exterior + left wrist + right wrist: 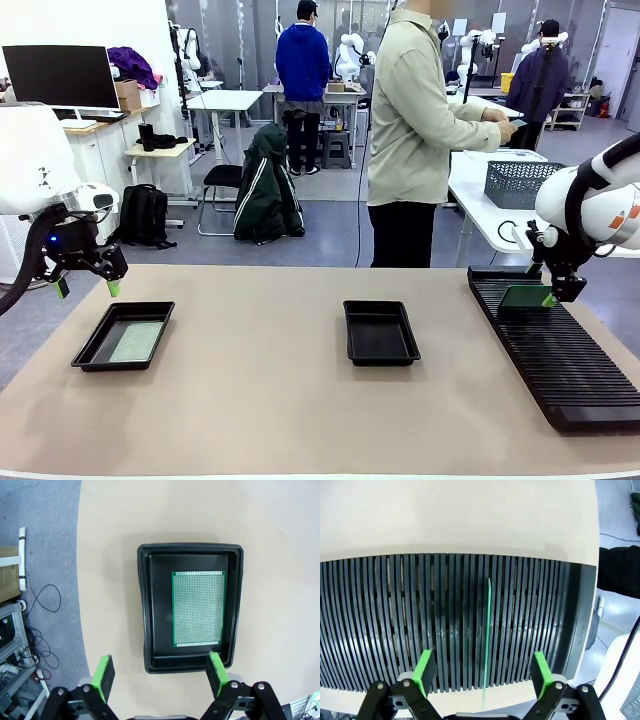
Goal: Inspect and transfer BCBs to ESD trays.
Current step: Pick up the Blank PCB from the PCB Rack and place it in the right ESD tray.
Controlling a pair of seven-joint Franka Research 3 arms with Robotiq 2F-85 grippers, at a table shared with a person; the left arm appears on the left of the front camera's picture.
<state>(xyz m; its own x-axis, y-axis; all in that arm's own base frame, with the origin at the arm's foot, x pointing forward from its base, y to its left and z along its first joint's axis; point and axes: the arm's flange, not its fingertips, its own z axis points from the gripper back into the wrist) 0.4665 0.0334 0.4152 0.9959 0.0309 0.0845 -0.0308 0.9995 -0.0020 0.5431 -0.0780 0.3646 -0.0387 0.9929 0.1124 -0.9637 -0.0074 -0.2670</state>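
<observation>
BCB (198, 608) flat in left tray (156, 605) — second BCB (487, 630) upright in rack (395, 620) — both jaws open, empty.

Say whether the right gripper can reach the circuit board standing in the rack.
Probably yes: the right gripper hangs open above the rack, the upright circuit board lined up between its fingers.

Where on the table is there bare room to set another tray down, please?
Widest: the tabletop between the left tray and the middle tray. A narrower strip runs between middle tray and rack. Crowded: the rack's far end, under the right fingers.
</observation>
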